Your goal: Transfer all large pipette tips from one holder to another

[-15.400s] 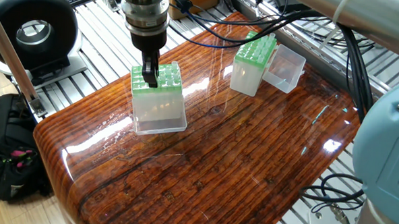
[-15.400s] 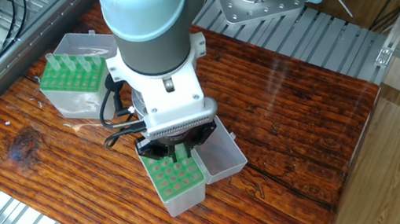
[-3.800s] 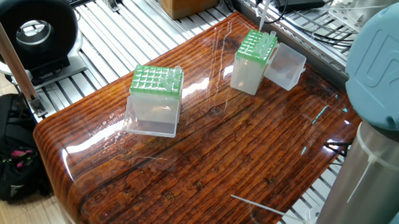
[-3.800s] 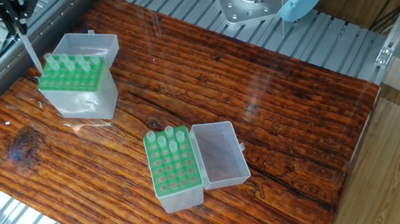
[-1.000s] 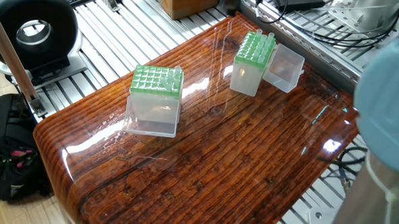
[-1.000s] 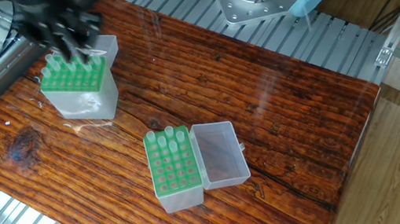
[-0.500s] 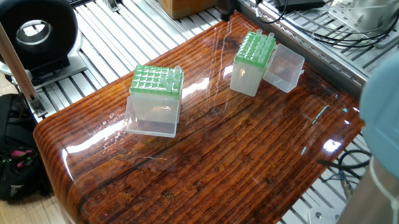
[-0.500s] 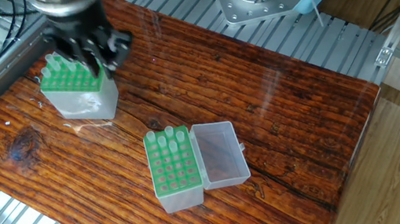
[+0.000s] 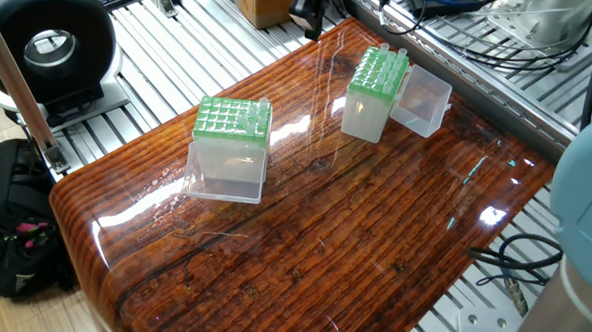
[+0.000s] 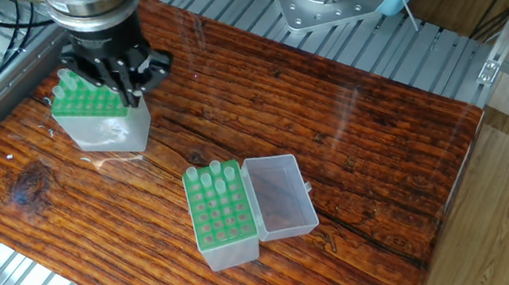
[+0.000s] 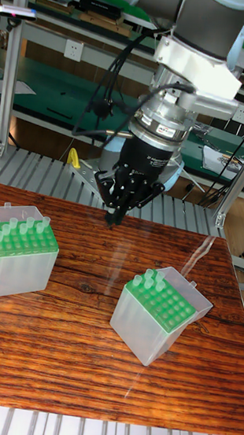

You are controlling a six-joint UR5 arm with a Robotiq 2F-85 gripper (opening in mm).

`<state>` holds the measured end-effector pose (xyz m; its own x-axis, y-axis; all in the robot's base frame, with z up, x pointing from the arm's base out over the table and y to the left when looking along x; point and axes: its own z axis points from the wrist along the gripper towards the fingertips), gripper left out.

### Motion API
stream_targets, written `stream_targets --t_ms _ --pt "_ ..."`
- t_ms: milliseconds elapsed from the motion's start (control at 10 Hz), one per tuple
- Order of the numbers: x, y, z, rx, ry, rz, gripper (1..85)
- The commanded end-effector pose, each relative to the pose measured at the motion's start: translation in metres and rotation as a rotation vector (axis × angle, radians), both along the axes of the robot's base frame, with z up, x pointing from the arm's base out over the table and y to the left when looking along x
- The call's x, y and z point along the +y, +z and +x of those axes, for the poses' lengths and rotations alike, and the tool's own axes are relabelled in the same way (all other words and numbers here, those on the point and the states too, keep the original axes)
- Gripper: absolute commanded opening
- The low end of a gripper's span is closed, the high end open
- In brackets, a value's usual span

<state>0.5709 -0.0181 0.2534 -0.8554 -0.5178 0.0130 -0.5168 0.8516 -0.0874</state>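
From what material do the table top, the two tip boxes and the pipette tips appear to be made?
The table top looks like wood, or a wood-grain laminate, under a glossy coat: striped grain and bright reflections. Both tip boxes seem to be translucent frosted plastic with an opaque green plastic top. The pipette tips look like pale, semi-clear plastic.

Worktop [image 10: 352,118]: glossy, dark reddish wood grain with a rounded edge, resting on a frame of aluminium rails. Two green-topped tip boxes stand directly on it, well apart from each other. One box [image 10: 101,118] sits just beside and below the hand [image 10: 130,88], its rack mostly empty, with a few large pipette tips [image 10: 85,87] along one edge. The second box [image 10: 220,216], well away from the hand, carries about five tips along one edge; its clear hinged lid [image 10: 281,197] lies open alongside.
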Motion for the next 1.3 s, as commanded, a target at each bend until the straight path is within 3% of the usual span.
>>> stream_targets --t_ms 0,200,400,700,1000,1200 --pt "0.003 0.001 -0.003 0.026 0.198 0.005 21.7" --pt "0.000 0.001 -0.007 0.043 0.185 -0.002 21.7" --pt "0.048 -0.017 -0.006 0.016 0.136 0.063 22.3" --pt "0.110 -0.031 -0.001 -0.016 0.105 0.111 22.7" --pt "0.143 -0.027 0.009 -0.026 0.058 0.098 22.7" --pt "0.165 -0.043 0.020 -0.046 0.036 0.122 22.7"
